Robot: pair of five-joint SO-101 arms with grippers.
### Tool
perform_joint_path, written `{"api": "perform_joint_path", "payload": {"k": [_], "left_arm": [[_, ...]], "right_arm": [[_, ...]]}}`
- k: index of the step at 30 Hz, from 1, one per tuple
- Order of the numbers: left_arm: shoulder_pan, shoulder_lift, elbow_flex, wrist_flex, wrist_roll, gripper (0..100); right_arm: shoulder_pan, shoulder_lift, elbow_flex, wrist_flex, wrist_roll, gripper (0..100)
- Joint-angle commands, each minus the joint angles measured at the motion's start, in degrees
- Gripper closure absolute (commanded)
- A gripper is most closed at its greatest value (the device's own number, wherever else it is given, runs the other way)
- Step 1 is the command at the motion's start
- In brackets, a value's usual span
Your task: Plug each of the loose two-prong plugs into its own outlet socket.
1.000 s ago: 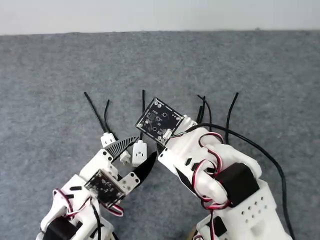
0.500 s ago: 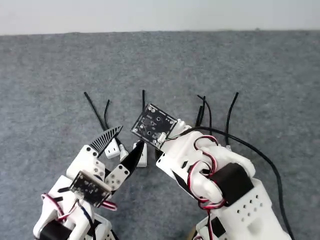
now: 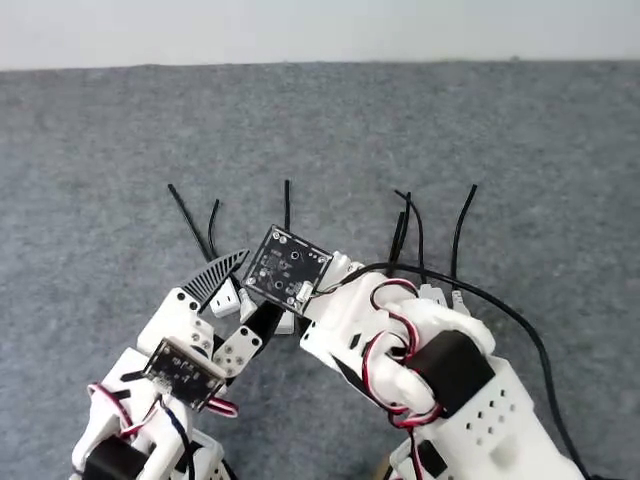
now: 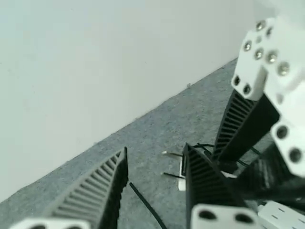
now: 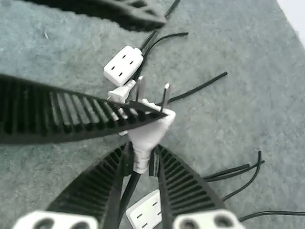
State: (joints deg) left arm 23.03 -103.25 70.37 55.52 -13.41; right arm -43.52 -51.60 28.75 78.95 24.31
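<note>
At the near side of the table both arms crowd together over the grey mat [image 3: 120, 150]. Holding: the right gripper [image 5: 142, 157] is clamped on the white two-prong plug [image 5: 145, 131], held by its neck, prongs pointing away from the wrist. Beside it the left gripper [image 4: 156, 151] is spread wide, nothing gripped. A white outlet socket [image 5: 123, 64] lies on the mat between its two black fingers [image 5: 71, 114], untouched as far as I can see. The held plug sits just short of that socket, apart from it, with one left finger crossing in front of the plug body. A smaller white plug [image 5: 120, 93] lies between them, and a second socket [image 5: 145, 213] sits back under the right wrist.

Change over the last second: the left arm pulled back and swung out to the leftmost socket. Its jaws were around the middle pieces and now bracket this one. The right arm slid toward it, and its wrist board [image 3: 288, 265] now covers where the middle socket showed. Reads as the plug being carried to the socket, with the left set to steady it. Nothing plugged yet; prongs need lining up with the slots, and that left finger looks in the way
</note>
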Motion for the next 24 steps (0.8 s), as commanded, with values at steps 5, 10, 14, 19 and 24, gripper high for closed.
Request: {"api": "perform_joint_path", "payload": {"k": [5, 10, 14, 19, 24], "left_arm": [[-4.9, -1.1, 0.9, -2.8, 0.3, 82], [-6.1, -1.1, 6.0, -6.7, 0.3, 82], [-6.1, -1.1, 6.9, -6.9, 0.3, 82], [-6.1, -1.1, 8.0, -6.9, 0.3, 82], [-5.8, -1.1, 10.8, -7.1, 0.4, 82]], "right_arm": [[-1.1, -1.6, -0.9, 0.3, 0.8, 98.9], [-1.1, -1.6, -1.1, 0.3, 0.8, 98.9], [-1.1, -1.6, -1.6, 1.0, 0.8, 98.9], [-1.1, -1.6, -2.3, 1.5, 0.5, 98.9], [-1.1, -1.6, -2.4, 1.6, 0.5, 98.9]]}}
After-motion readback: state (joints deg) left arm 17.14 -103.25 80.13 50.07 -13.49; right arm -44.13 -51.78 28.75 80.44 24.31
